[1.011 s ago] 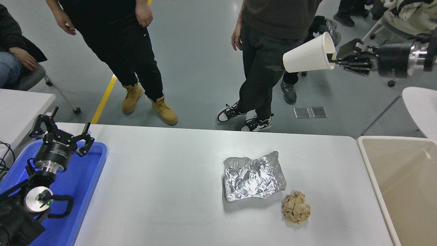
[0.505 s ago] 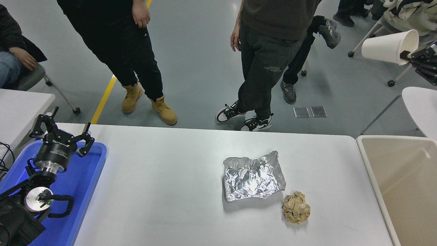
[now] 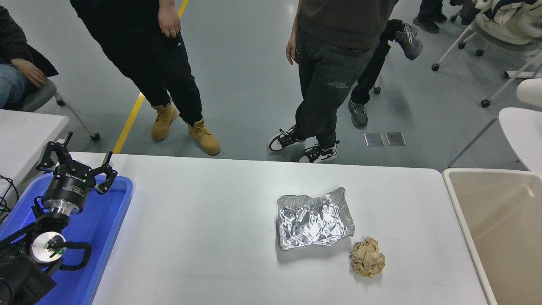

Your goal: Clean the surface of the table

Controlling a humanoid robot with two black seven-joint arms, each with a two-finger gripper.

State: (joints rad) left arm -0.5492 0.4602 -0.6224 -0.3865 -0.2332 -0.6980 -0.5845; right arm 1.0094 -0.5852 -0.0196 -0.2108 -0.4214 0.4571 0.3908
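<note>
Lying on the counter [image 3: 203, 237], the crumpled foil [image 3: 315, 219] and paper wad [image 3: 367, 257] look light and squashable; pinch their raised creases. The left hand [image 3: 76, 166] rests spread, the right unseen.

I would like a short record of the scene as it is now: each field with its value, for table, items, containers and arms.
table surface: white, holds two items
foil sheet: crumpled, lying flat
brown paper ball: right of the foil, nearer the camera, apart from it
beige bin: at the table's right end
blue tray: at the left edge
left gripper: parked above the tray, fingers spread
right arm: not visible
</note>
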